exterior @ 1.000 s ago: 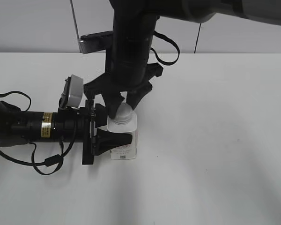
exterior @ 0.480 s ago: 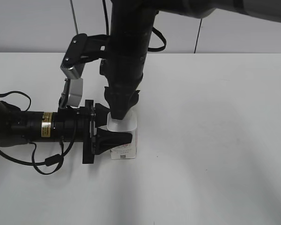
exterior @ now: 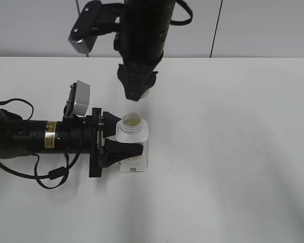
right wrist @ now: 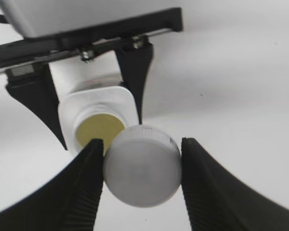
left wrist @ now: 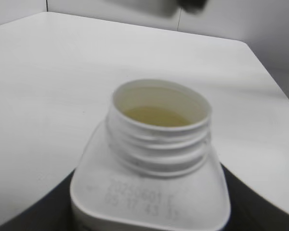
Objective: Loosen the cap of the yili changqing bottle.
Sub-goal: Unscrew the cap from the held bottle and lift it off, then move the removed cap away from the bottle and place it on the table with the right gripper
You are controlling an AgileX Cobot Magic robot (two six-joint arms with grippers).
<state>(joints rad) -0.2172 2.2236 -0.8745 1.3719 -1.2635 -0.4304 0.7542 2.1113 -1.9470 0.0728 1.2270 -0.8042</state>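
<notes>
White tabletop (exterior: 233, 152) fills the scene, backed by a pale grey wall along its far edge. Toward the left part of the table, roughly midway between the far and near edges, the yili changqing bottle (exterior: 133, 147) stands upright on the surface. The left gripper (exterior: 122, 144) reaches in horizontally from the left edge and is closed around the bottle body below the shoulders; this grip appears intended to brace the bottle against rotation and tipping while the closure is worked. The bottle neck (left wrist: 159, 127) is uncovered: its external threads are exposed and a yellowish liquid is visible inside the mouth. A faint date code is printed on the shoulder, not fully legible. The right gripper (right wrist: 140, 180) hangs vertically, raised clear of the bottle and offset toward the far edge, with its fingers (right wrist: 79, 187) clamped on opposite sides of the cap (right wrist: 142, 165). The cap is gripped across its ribbed rim, flat face toward the wrist camera, which suits applying torque about the neck axis. In the exterior view the cap shows only as a pale sliver at the tip of the right gripper (exterior: 137, 92). Judged from this state, loosening is complete and exceeded, since the cap is fully separated. The open bottle should remain upright and restrained to avoid spillage.
</notes>
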